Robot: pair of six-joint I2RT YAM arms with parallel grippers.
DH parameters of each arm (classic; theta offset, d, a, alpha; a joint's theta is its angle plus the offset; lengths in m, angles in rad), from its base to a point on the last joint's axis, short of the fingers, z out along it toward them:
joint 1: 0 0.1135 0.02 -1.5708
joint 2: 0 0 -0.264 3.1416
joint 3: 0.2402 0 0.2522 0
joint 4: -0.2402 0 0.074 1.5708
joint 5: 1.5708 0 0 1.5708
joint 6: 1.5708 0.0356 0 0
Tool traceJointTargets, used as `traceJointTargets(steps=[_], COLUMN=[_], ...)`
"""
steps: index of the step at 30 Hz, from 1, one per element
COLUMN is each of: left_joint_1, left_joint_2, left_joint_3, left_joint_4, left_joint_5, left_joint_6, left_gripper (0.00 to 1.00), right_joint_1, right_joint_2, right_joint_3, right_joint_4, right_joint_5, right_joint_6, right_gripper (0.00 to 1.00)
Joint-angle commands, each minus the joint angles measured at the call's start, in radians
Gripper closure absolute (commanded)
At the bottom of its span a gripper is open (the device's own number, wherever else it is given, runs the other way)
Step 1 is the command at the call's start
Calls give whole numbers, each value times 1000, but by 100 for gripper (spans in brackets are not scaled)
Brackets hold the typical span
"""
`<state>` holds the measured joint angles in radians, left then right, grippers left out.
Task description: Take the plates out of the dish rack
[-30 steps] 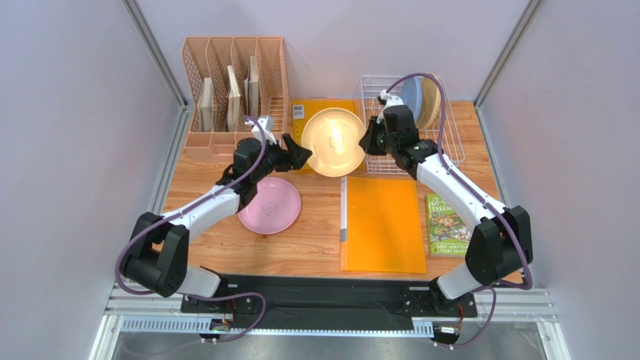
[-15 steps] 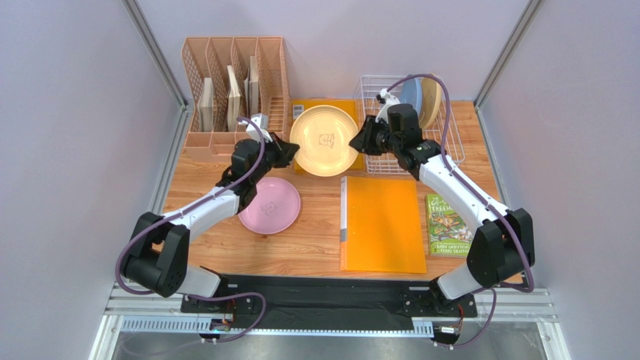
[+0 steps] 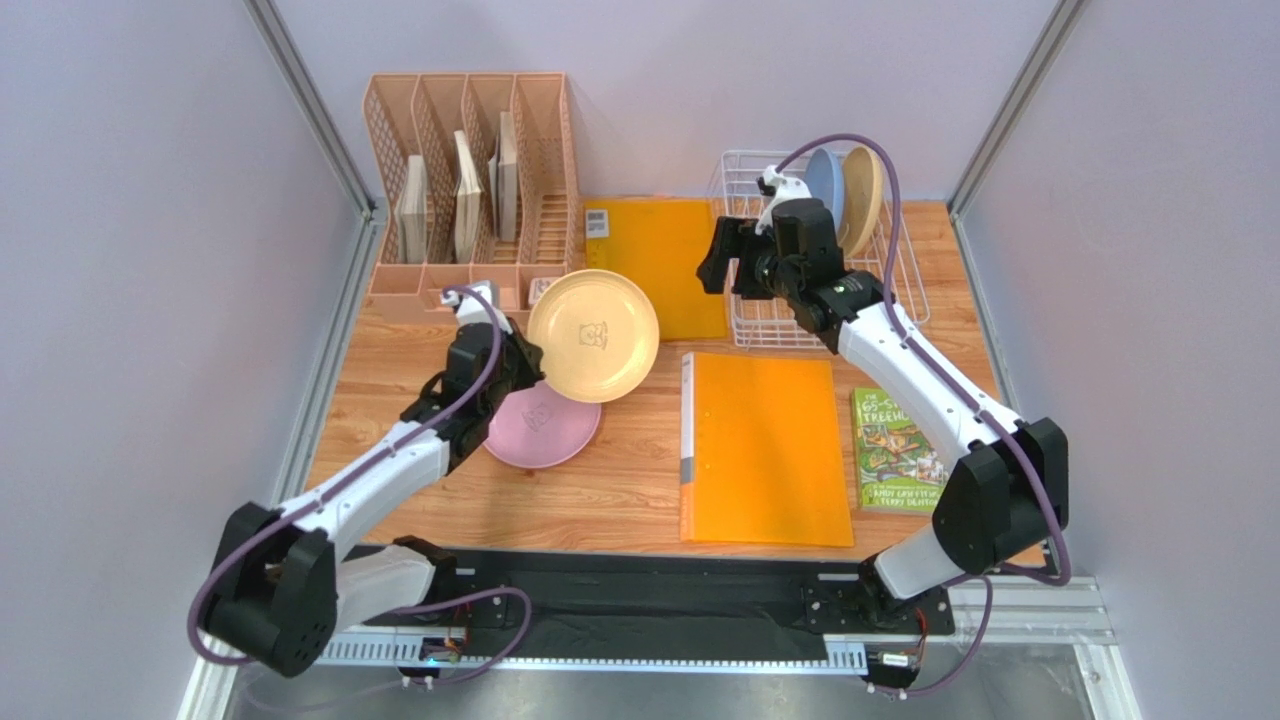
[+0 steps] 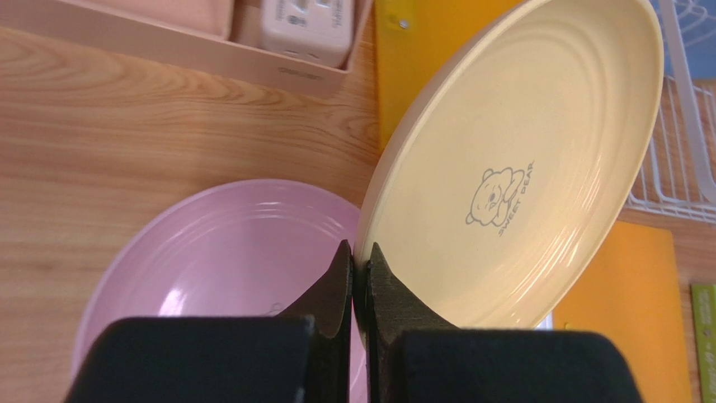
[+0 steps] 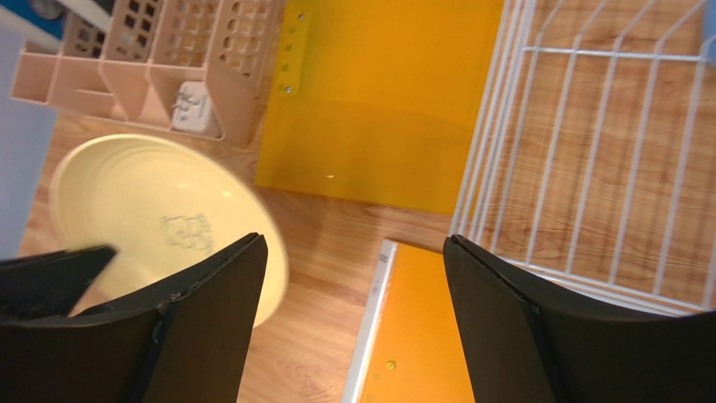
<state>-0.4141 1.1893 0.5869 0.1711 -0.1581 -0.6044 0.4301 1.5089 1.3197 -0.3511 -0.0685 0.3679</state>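
My left gripper (image 3: 525, 354) is shut on the rim of a pale yellow plate (image 3: 594, 335), which it holds tilted just above a pink plate (image 3: 538, 426) lying flat on the table. In the left wrist view the fingertips (image 4: 360, 252) pinch the yellow plate (image 4: 521, 159) at its edge, with the pink plate (image 4: 218, 260) below. My right gripper (image 3: 723, 258) stands open and empty at the left side of the white wire dish rack (image 3: 908, 285). A light blue plate (image 3: 822, 180) and a tan plate (image 3: 863, 192) stand upright at the rack's back.
A peach slotted organizer (image 3: 466, 165) with books stands at the back left. One orange folder (image 3: 661, 263) lies beside the rack, another (image 3: 766, 450) in front of it. A green book (image 3: 896, 450) lies at the right.
My left gripper shut on the yellow plate's rim and my right gripper let go and opened. The left arm carried the plate left and nearer, over the pink plate.
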Motion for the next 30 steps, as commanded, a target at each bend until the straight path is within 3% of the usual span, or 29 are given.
traceJointTargets(steps=[1, 7, 24, 26, 30], left_joint_1=[-3, -3, -3, -3, -3], left_joint_2=[-157, -264, -338, -341, -342], left_joint_3=[-12, -55, -159, -160, -164], left_joint_4=[-247, -407, -476, -475, -484], left_joint_5=[-193, -262, -324, -307, -279], left_joint_6=[-61, -132, -207, -210, -215], left_gripper=[100, 100, 100, 90, 60], right_joint_1=[-14, -47, -96, -100, -117], right_joint_2=[5, 42, 91, 108, 154], right_joint_3=[53, 61, 145, 164, 202], right_joint_4=[-29, -37, -66, -69, -74], right_joint_5=[179, 202, 438, 463, 516], right_joint_6=[-86, -89, -181, -196, -218], right_gripper=[17, 17, 16, 16, 15])
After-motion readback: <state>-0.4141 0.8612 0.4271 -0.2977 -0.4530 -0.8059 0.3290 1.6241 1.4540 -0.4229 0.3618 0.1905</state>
